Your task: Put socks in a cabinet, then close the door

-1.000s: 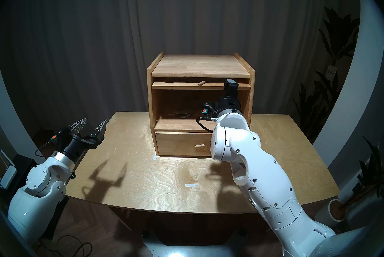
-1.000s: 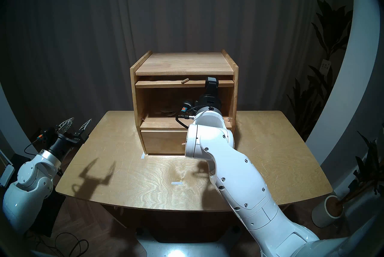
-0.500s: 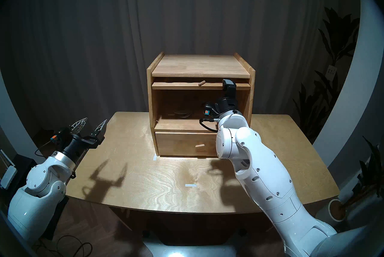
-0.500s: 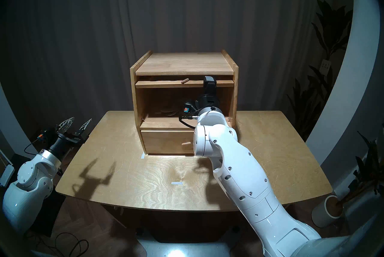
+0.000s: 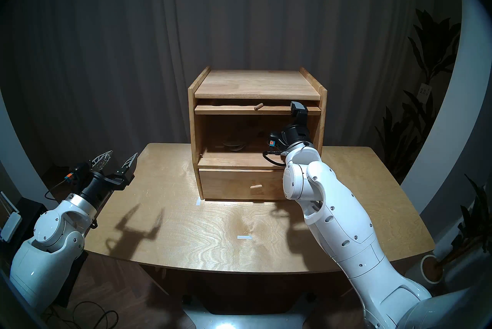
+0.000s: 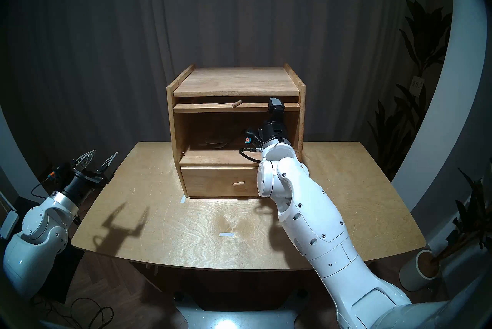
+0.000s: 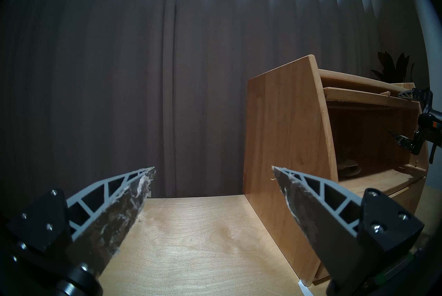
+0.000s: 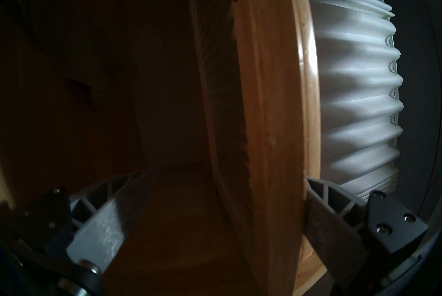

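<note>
The light-wood cabinet (image 5: 257, 83) stands at the back of the table (image 5: 186, 227) with its upper compartment open. The door (image 5: 239, 109) lies flat just under the top, with its front edge and peg knob (image 5: 258, 106) facing me. The olive-tan socks (image 5: 234, 146) lie inside on the compartment floor, also in the left wrist view (image 7: 421, 168). My right gripper (image 5: 298, 112) is open and straddles the door's front edge near its right end, one finger above and one below. In the right wrist view (image 8: 228, 175) the curtain's folds show. My left gripper (image 5: 121, 154) is open and empty over the table's left side.
The lower drawer (image 5: 234, 184) is shut, and its peg knob (image 5: 256, 186) sticks out. Two tape marks (image 5: 244, 237) (image 5: 197, 201) lie on the table. A potted plant (image 5: 431, 267) stands on the floor at the right. A dark curtain hangs behind.
My right arm has swung to the right, and its gripper has shifted a little right along the door's front edge. The door, the socks and the left arm have not moved.
</note>
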`<state>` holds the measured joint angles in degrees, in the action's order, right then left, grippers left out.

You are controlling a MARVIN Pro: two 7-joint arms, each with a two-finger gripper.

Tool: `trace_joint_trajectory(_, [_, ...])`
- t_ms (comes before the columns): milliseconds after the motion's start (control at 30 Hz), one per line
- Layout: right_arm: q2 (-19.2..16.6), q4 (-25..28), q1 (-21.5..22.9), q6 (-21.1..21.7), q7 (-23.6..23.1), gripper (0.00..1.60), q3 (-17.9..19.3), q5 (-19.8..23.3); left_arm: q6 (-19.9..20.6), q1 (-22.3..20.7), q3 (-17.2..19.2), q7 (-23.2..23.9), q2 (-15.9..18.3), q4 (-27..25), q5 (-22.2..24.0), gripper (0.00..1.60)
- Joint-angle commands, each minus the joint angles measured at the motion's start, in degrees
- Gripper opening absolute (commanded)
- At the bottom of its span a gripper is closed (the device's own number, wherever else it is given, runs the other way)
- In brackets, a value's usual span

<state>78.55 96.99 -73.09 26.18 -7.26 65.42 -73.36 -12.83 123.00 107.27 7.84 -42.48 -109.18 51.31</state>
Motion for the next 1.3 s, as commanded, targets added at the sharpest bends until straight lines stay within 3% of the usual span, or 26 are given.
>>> trace_joint_trajectory(0, [1.47,-1.86,5.21,-1.05,0.66,1.60,-1.08,-1.04,-0.33,-0.44,0.81,-0.10,0.09,-0.74,0.08,1.60])
trace_joint_trajectory(33, [1.66,-2.18,5.53,-1.11,0.67,1.41,-1.34,-1.17,-0.33,-0.44,0.81,-0.09,0.09,-0.74,0.08,1.60])
trace_joint_trajectory(67, [1.77,-2.33,5.82,-1.34,0.58,1.41,-1.72,-1.31,-0.33,-0.45,0.80,-0.08,0.09,-0.73,0.09,1.60])
trace_joint_trajectory(100, [1.81,-2.43,6.04,-1.34,0.54,0.33,-2.11,-1.70,-0.33,-0.45,0.80,-0.08,0.09,-0.73,0.09,1.60])
trace_joint_trajectory(133, [1.95,-2.28,6.07,-1.44,0.59,0.00,-2.49,-1.84,-0.33,-0.44,0.81,-0.08,0.09,-0.73,0.09,1.60])
trace_joint_trajectory(767, [-2.05,9.63,-3.62,3.96,2.69,0.00,-6.35,-9.06,-0.32,-0.43,0.83,-0.07,0.08,-0.75,0.10,1.60])
trace_joint_trajectory(1033, [-4.10,13.69,-6.37,5.72,2.76,0.00,-5.37,-9.21,-0.32,-0.42,0.84,-0.07,0.08,-0.76,0.10,1.60])
trace_joint_trajectory(1267, [-4.98,15.73,-8.90,6.23,3.57,0.00,-7.27,-10.72,-0.32,-0.42,0.84,-0.09,0.08,-0.77,0.11,1.60])
